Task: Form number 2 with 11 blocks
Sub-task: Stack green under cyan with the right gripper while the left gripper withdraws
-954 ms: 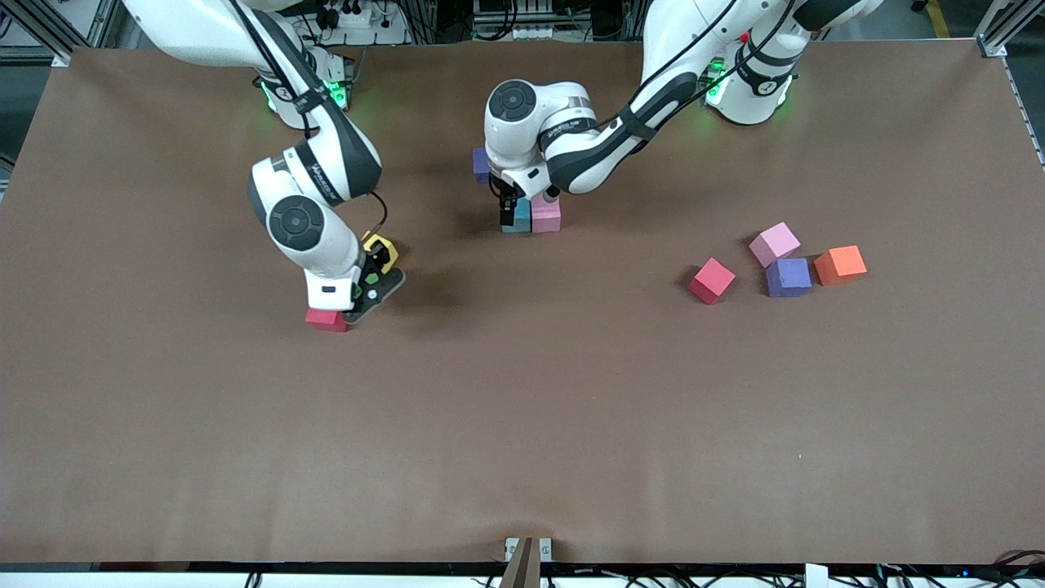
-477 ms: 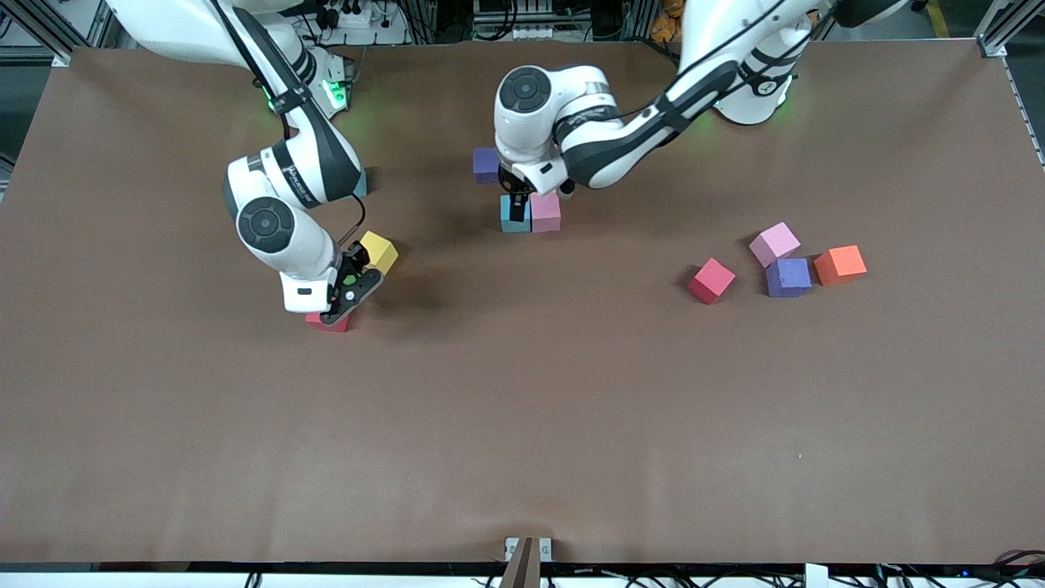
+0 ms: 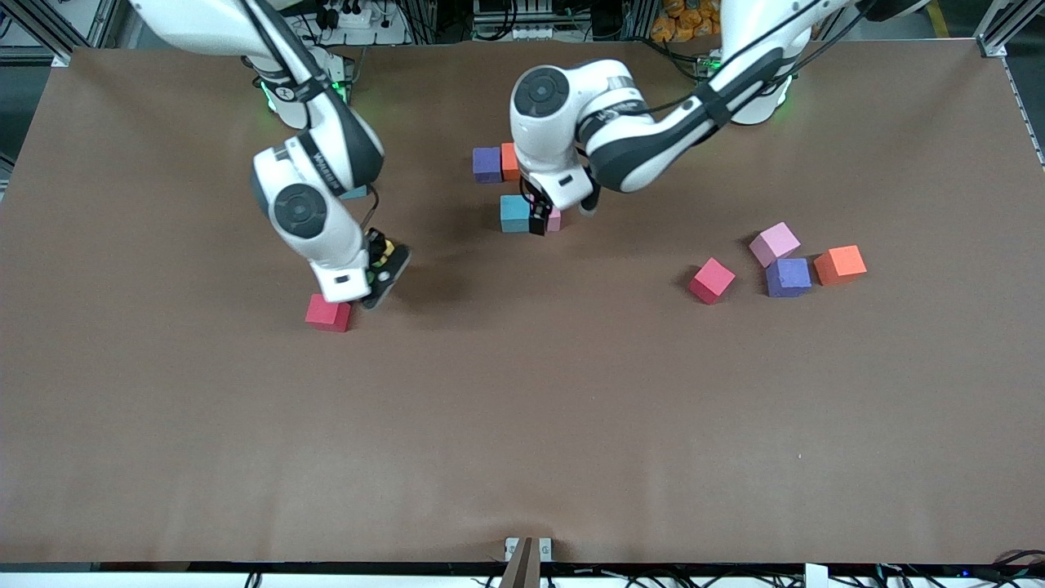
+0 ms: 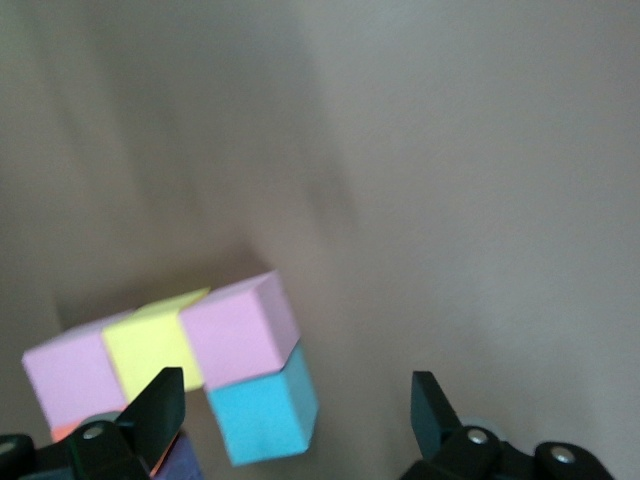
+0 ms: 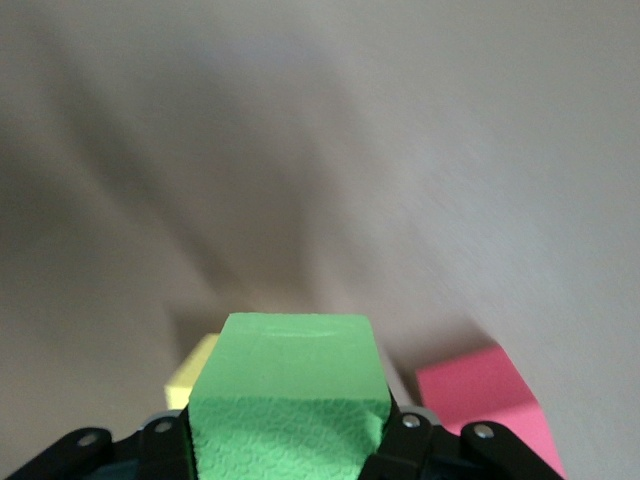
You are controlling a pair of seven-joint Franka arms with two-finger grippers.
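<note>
Over the red block (image 3: 328,314) and a yellow one (image 5: 190,384), the right gripper (image 5: 285,440) clamps a green block (image 5: 288,396). Left gripper (image 4: 290,410), jaws spread and empty, hangs above the partial number 2 (image 3: 514,189); four blocks (image 3: 775,260) lie toward the left arm's end.

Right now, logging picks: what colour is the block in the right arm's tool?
Green. The block sits clamped in the right tool, clearest in the right wrist view.
</note>
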